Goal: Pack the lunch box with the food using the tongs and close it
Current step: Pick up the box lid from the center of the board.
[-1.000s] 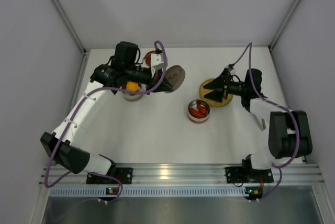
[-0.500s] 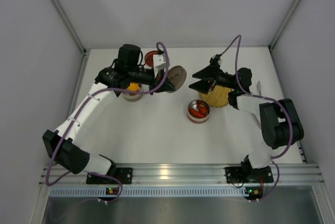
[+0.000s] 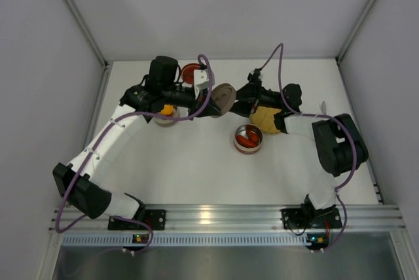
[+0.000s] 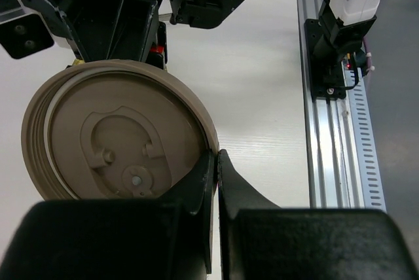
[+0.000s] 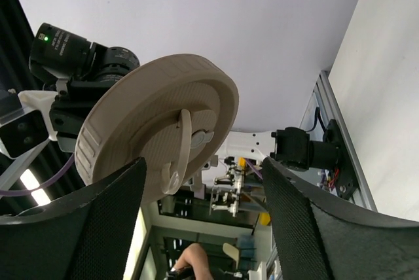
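Note:
My left gripper (image 3: 213, 101) is shut on the rim of the round beige lunch box lid (image 3: 221, 99) and holds it on edge above the table. In the left wrist view its fingertips (image 4: 217, 162) pinch the lid (image 4: 118, 139) at its edge. My right gripper (image 3: 237, 100) faces the lid from the right, open. In the right wrist view the lid's handle (image 5: 178, 152) lies between its spread fingers (image 5: 108, 218), untouched. Red food pieces (image 3: 249, 138) lie in a tin (image 3: 248, 148). An orange piece (image 3: 167, 109) sits in another tin under the left arm. I cannot make out the tongs.
The yellow woven plate (image 3: 268, 120) lies under the right arm. A red-lined tin (image 3: 190, 70) stands at the back behind the left wrist. Walls close the table on the left, back and right; the arm bases and rail (image 3: 216, 214) run along the near edge.
My right gripper has swung left from above the yellow plate to the lid and its jaws have narrowed somewhat. The left gripper has kept the lid nearly still.

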{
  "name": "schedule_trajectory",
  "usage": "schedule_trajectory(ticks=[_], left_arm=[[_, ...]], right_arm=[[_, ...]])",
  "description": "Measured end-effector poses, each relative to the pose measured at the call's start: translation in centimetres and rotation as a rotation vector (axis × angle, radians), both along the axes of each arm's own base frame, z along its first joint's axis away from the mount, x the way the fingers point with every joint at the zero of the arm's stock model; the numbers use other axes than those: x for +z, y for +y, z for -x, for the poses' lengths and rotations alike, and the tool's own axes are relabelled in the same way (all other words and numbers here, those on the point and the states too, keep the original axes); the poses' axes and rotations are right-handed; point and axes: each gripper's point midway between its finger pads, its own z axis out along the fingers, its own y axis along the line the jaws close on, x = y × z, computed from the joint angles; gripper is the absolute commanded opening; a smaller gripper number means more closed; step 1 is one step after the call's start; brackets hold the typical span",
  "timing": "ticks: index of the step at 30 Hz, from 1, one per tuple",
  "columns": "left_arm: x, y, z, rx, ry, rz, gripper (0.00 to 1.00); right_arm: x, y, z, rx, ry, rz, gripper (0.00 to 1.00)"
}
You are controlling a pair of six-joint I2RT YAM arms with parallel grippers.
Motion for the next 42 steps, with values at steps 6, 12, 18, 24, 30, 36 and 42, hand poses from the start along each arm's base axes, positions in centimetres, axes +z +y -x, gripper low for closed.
schedule_trajectory(ticks=[6, 12, 18, 24, 30, 36, 42], left_arm=[[0.0, -0.2, 0.2, -0.005, -0.003, -0.002, 0.00], [-0.1, -0.2, 0.1, -0.005, -0.018, -0.006, 0.00], [-0.2, -0.2, 0.0, -0.003, -0.025, -0.009, 0.00], [0.2, -0.3, 0.1, -0.008, -0.045, 0.000, 0.00], [0.4, -0.1, 0.4, -0.005, -0.054, 0.003, 0.00], [0.5, 0.2, 0.8, -0.009, -0.074, 0.009, 0.00], [0.5, 0.5, 1.2, -0.014, -0.093, 0.009, 0.00]], right_arm=[[-0.2, 1.0, 0.7, 0.036, 0.013, 0.001, 0.57], [0.1, 1.5, 1.0, 0.057, 0.017, -0.003, 0.50], [0.1, 1.6, 0.9, 0.059, 0.031, -0.003, 0.32], [0.4, 1.6, 0.9, 0.069, 0.039, -0.005, 0.02], [0.4, 1.6, 1.2, 0.085, 0.039, -0.001, 0.00], [0.8, 1.5, 1.5, 0.090, 0.017, -0.002, 0.00], [1.2, 1.1, 1.5, 0.092, 0.028, -0.003, 0.00]])
